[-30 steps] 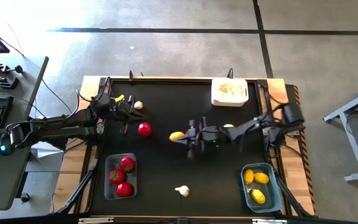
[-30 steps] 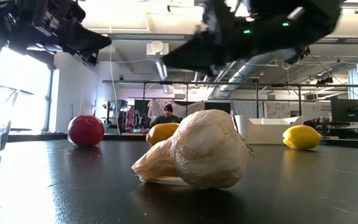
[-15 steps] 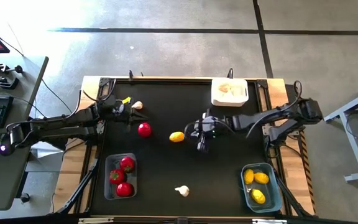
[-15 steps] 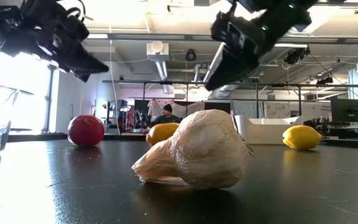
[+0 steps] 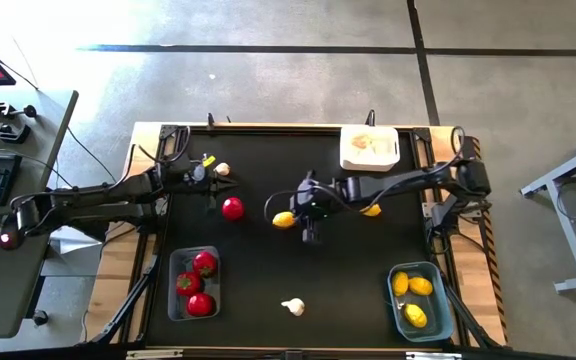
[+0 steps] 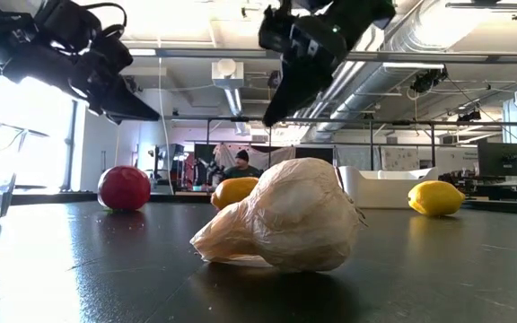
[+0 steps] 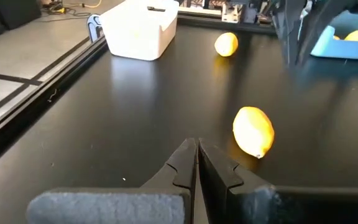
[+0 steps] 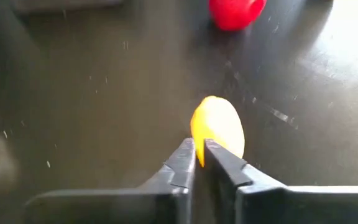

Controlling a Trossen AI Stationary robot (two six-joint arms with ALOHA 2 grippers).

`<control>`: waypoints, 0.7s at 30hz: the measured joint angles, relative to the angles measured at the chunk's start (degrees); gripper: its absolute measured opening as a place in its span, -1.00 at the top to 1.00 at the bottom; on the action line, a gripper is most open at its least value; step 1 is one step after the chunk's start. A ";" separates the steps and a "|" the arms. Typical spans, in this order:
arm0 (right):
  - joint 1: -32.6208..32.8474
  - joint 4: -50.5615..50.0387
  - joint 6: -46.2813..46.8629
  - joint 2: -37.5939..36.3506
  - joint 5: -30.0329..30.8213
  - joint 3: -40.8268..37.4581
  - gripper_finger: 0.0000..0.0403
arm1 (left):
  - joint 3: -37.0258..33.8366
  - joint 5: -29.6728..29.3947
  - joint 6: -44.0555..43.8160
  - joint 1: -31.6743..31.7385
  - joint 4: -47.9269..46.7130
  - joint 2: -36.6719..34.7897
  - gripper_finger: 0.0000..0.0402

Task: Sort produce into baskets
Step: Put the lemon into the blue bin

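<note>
A yellow oval piece (image 5: 284, 219) lies on the black table (image 5: 268, 260), and my right gripper (image 5: 298, 213) hangs shut and empty just above and beside it. It also shows in the right wrist view (image 8: 216, 127), just beyond the fingertips (image 8: 199, 149). In the low view my right gripper (image 6: 272, 115) is well clear of the table. My left gripper (image 5: 208, 183) is shut and empty in the air near a white garlic bulb (image 5: 222, 169) and a red piece (image 5: 232, 208). A second yellow piece (image 5: 371, 209) and a second garlic bulb (image 5: 292, 306) lie loose on the table.
The clear tub (image 5: 176, 272) at the near left holds three red pieces. The blue-grey tub (image 5: 434, 275) at the near right holds three yellow ones. The white tub (image 5: 370, 147) stands at the far edge. A person sits in the room beyond the table (image 6: 242, 166).
My right gripper has stayed near the yellow piece, shifting only slightly, tipping its fingers downward. My left gripper has tipped its fingers down and shifted slightly toward the far edge by the garlic bulb. No piece has moved.
</note>
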 joint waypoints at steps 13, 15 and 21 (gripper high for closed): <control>-1.37 -4.24 -2.56 11.37 1.56 9.84 -0.37 | 0.00 -0.10 0.53 -0.02 -0.02 0.05 0.98; -1.75 -4.28 -3.70 12.59 2.01 10.46 -0.49 | 0.00 -0.46 0.33 -0.02 0.04 0.05 0.98; -2.87 -3.76 -5.37 16.25 -0.71 11.91 -0.59 | 0.00 -1.34 -0.02 -0.05 -0.02 0.05 0.98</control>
